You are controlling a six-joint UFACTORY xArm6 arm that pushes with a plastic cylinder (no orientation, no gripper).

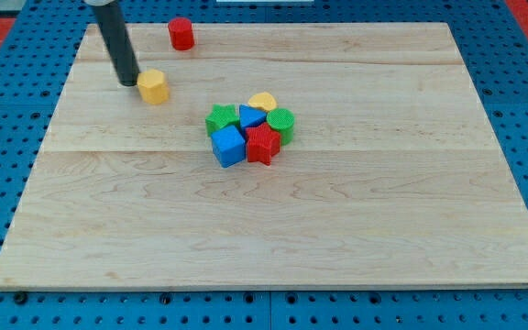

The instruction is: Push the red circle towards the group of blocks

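No claw on this rig, so nothing was open, shut or held; only the rod. My tip [129, 83] sat at the view's upper left, just beside or touching the yellow block [155, 86] on its left side. The red circle [181, 33] stood near the worktop [383, 229] top edge, well apart from the group: green star [219, 120], blue cube [229, 145], blue block [252, 115], yellow heart [263, 100], red star [263, 144], green circle [281, 122]. Judged: push not begun. Little room behind the red circle; bare wood lay between it and the group.
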